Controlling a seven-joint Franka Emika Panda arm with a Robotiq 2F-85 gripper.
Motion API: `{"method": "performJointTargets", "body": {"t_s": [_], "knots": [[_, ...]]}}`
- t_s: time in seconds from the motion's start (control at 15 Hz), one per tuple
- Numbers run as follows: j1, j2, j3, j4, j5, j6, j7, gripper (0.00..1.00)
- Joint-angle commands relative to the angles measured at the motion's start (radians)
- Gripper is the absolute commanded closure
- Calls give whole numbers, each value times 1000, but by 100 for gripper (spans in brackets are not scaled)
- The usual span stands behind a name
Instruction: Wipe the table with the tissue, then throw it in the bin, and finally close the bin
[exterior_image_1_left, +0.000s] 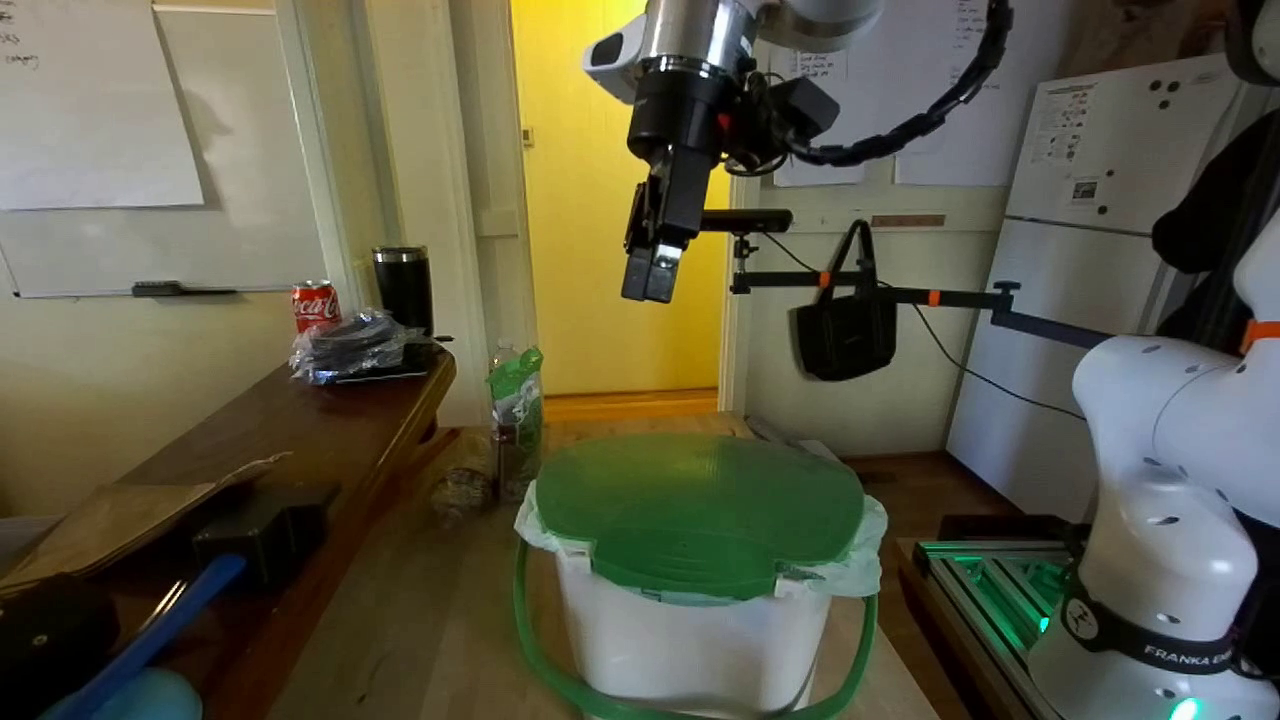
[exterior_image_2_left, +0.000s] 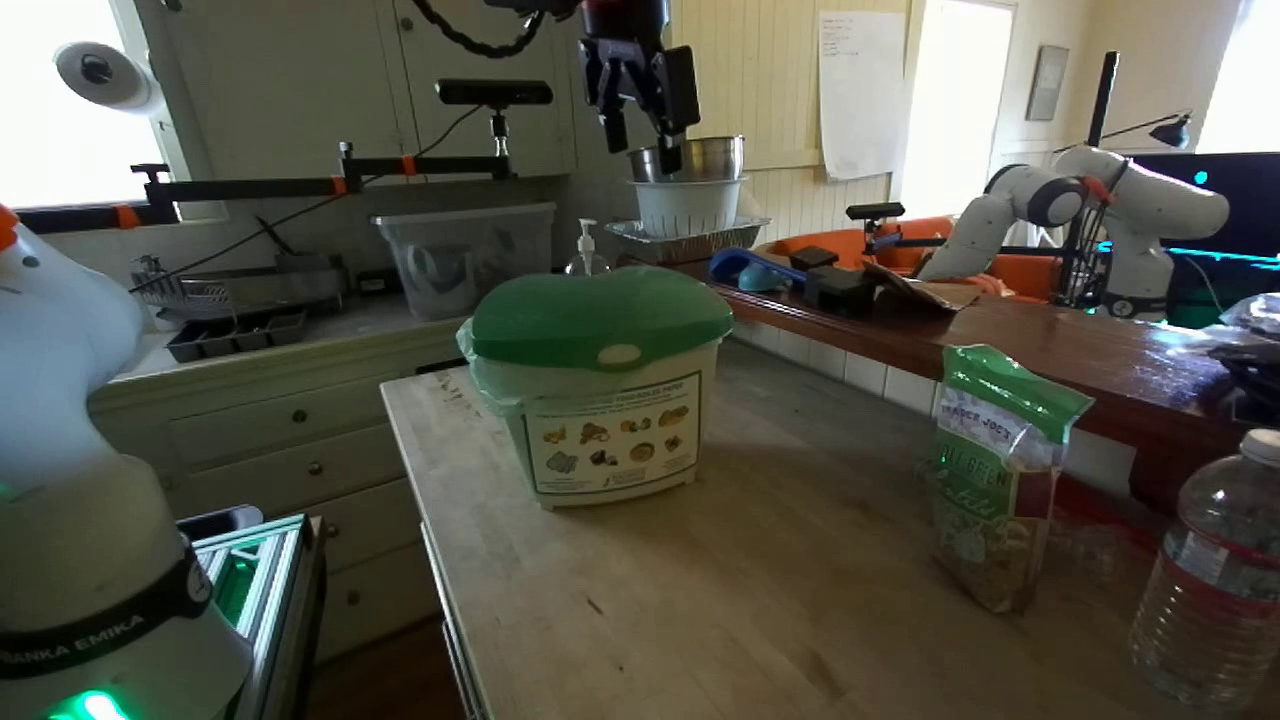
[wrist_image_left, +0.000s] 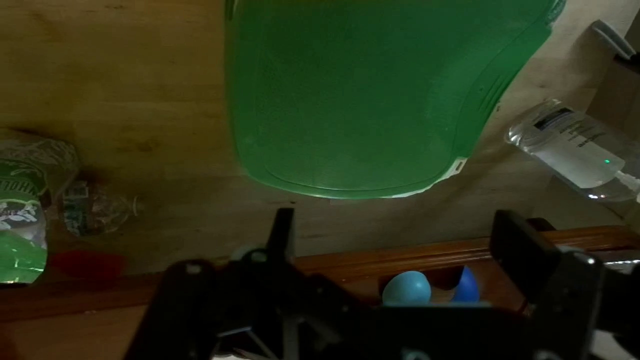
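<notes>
In an exterior view the gripper (exterior_image_2_left: 642, 148) hangs at top centre — fingers (exterior_image_2_left: 682, 92) spread wide — while the bin (exterior_image_2_left: 600, 400) (green lid (exterior_image_2_left: 595, 312) down) stands near mid-frame on the wooden table (exterior_image_2_left: 700, 590).

Red can (exterior_image_1_left: 316, 305): "Coca-Cola" in white script, partly in view. Black band (exterior_image_1_left: 1150, 640) round the robot base (exterior_image_1_left: 1150, 560): "FRANKA EMIKA," cut short in both exterior views. Green bag (exterior_image_2_left: 1000, 480): "TRADER JOE'S," under it "GREEN." Label (exterior_image_2_left: 615, 440) on the bin (exterior_image_2_left: 600, 320): "PAPER" legible in the heading. Posted sheets (exterior_image_1_left: 95, 110): handwriting, too small for me to read.
</notes>
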Motion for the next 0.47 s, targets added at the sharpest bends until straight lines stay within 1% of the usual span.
{"method": "performJointTargets", "body": {"t_s": [0.0, 0.4], "knots": [[9, -2, -8, -1, -4, -3, 0, 0], [10, -8, -9, -11, -4, -2, -5, 0]]}}
